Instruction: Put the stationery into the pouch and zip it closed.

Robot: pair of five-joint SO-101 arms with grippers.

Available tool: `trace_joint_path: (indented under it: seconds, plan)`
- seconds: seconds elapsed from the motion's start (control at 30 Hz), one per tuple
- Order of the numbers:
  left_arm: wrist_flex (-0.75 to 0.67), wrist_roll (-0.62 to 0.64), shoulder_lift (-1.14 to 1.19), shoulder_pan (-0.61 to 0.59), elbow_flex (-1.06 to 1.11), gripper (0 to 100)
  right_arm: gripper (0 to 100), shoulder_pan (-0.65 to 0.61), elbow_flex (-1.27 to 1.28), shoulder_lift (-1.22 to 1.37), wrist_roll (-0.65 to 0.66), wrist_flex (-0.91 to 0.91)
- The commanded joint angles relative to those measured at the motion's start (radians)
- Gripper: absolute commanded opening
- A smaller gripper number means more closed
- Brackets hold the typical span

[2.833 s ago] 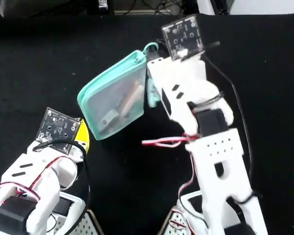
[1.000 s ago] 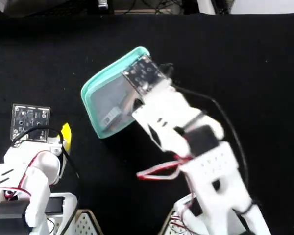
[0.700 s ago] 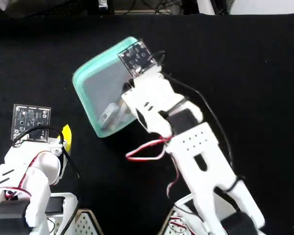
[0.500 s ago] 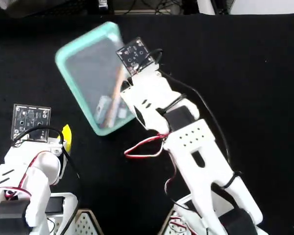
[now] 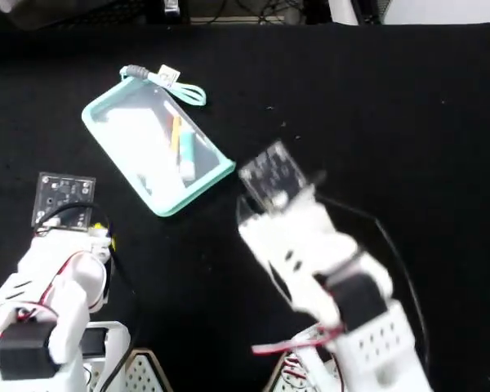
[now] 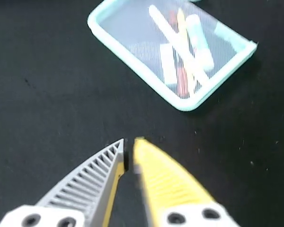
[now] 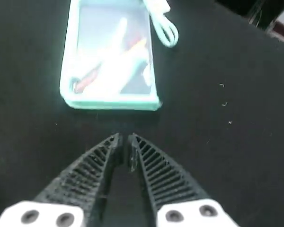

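Pinched to a bare slit on nothing at the left gripper [image 6: 128, 142], short of one long side of the pouch [image 5: 118, 162]; just as narrow and empty at the right gripper [image 7: 123, 138], off a short end of the pouch. Mint-rimmed, clear-fronted pouch flat and slantwise on the black table [image 5: 392, 122], apart from both grippers. Inside the pouch, a white stick [image 5: 186, 159], an orange pencil [image 5: 175, 133] and other pens side by side. At the pouch's far corner, a mint cord [image 5: 180, 88] with a white tag.
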Motion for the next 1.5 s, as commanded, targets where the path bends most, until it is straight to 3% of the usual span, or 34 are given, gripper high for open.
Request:
trace_joint_path:
  seconds: [0.0,0.13,0.23,0.5,0.8,1.1,1.3,1.47]
  plan:
    - [-0.072,-0.008,0.003,-0.007,0.059,5,3.5,0.040,0.199,-0.291,0.000,-0.005]
    - [-0.255,-0.055,0.003,-0.008,0.251,5,3.5,0.187,0.387,-0.575,0.054,0.002]
    - [-0.327,-0.025,0.003,-0.008,0.375,5,3.3,0.233,0.479,-0.572,0.061,0.011]
    - [-0.341,-0.017,0.003,-0.008,0.541,5,3.2,0.296,0.639,-0.578,0.063,0.012]
    - [-0.470,-0.020,0.003,-0.002,0.792,5,3.2,0.327,0.648,-0.570,0.063,0.201]
    - [-0.474,-0.017,0.003,-0.008,0.794,5,3.2,0.430,0.650,-0.568,0.054,0.229]
    - [-0.474,-0.018,0.003,-0.008,0.794,5,3.4,0.443,0.650,-0.568,-0.103,0.229]
    - [-0.474,-0.018,0.003,-0.008,0.794,5,3.5,0.443,0.650,-0.568,-0.109,0.230]
